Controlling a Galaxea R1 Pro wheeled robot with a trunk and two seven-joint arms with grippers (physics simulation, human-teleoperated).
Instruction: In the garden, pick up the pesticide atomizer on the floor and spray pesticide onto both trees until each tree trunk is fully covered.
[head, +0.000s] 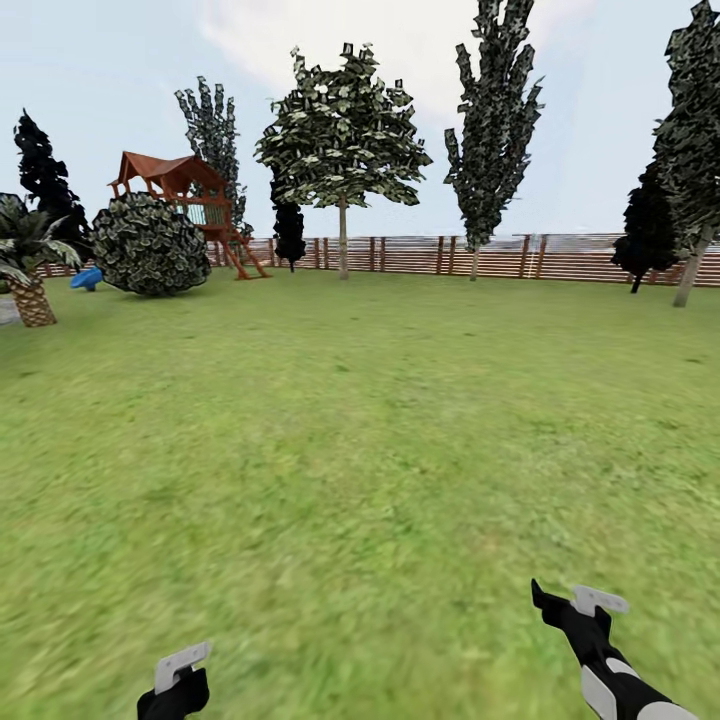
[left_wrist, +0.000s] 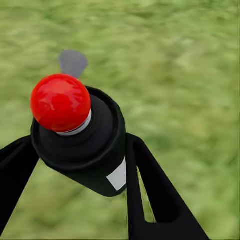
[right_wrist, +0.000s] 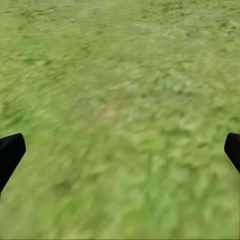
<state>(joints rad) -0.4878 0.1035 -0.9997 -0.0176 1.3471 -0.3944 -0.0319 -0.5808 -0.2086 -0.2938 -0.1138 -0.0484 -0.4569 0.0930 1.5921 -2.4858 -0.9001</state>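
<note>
A: Left wrist view showed one pesticide atomizer (left_wrist: 82, 137), dark with a red tip (left_wrist: 60, 102). The left gripper (left_wrist: 82, 160) was clenched around it, one black finger (left_wrist: 155, 192) on each side, with the floor (left_wrist: 190, 75) behind.

B: And the other hand?

A: In the right wrist view, the right gripper (right_wrist: 120, 152) was spread wide, two dark fingertips (right_wrist: 10, 152) at the edges and just grass between them.

B: What was in the head view?

A: Both grippers sat low over the lawn, the left (head: 175, 685) and the right (head: 580, 610). Far off stood one fence (head: 450, 255), one playhouse (head: 185, 195), one round bush (head: 150, 245), one small palm (head: 28, 255) and one leafy tree (head: 342, 140) by the fence. I counted several tall narrow trees (head: 495, 110) too.
</note>
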